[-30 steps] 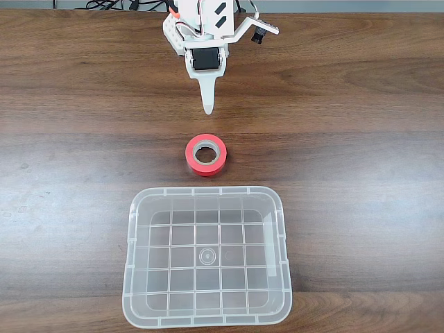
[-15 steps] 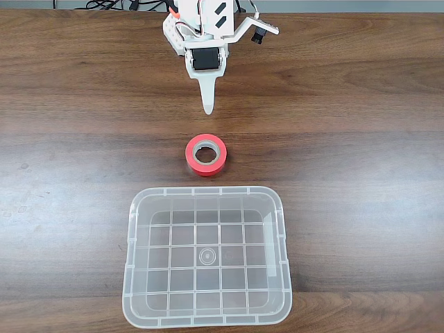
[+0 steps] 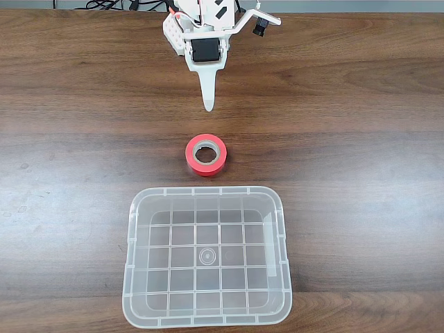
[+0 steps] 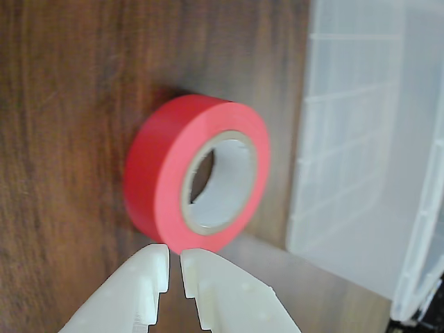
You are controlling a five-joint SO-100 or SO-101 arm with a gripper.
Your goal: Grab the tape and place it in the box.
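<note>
Tape (image 3: 206,155): a small red-orange roll with a grey-beige core, laid flat on the table (image 3: 361,139) with the core opening upward. In the fixed view it is placed just beyond the far rim of the box, apart from it, on a line between the box and the claw. Lying flat and free on all sides, it is judged open to a grasp across the wall or through the core. In the wrist view the tape (image 4: 198,182) is seen straight ahead of the fingertips, with the box wall to its right.

Box (image 3: 284,277): a clear plastic bin with rounded corners, a rim and a grid-patterned bottom, set open side up nearest the camera in the fixed view. Nothing is seen inside it. The open top is judged to allow a plain drop from above.

Claw (image 3: 207,105): held beyond the tape, away from the box, well apart from the roll and pointed toward it. In the wrist view the claw (image 4: 174,260) is shown with tips nearly pressed together, a narrow slit between them, nothing pinched. A wider spread is judged necessary before the roll can be taken.

Writing: no brand, label or readable text is found on the tape, box, claw or table.
</note>
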